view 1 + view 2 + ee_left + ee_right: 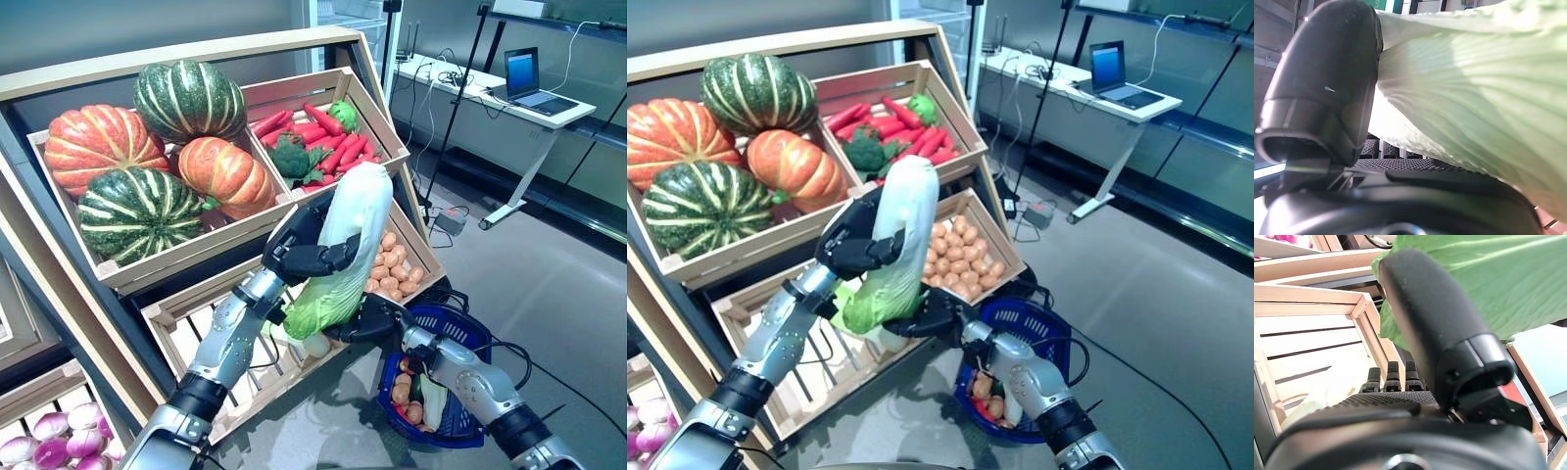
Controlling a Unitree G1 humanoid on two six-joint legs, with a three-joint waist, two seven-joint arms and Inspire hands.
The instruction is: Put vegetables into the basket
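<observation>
The slanted wooden crate rack (186,294) fills my view from nine to twelve o'clock. The long pale-green napa cabbage (343,245) hangs at centre, my left hand (306,257) curled round its middle, my right hand (377,320) under its leafy end, fingers hidden. The blue plastic basket (470,338) waits at five o'clock; I should swing over it and lower gently.

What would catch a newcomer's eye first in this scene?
The big napa cabbage, held in front of the wooden crates: the left hand grips its middle, the right hand is at its leafy end. Then the striped pumpkins in the upper left crate, and the blue basket lower right, already holding vegetables.
</observation>
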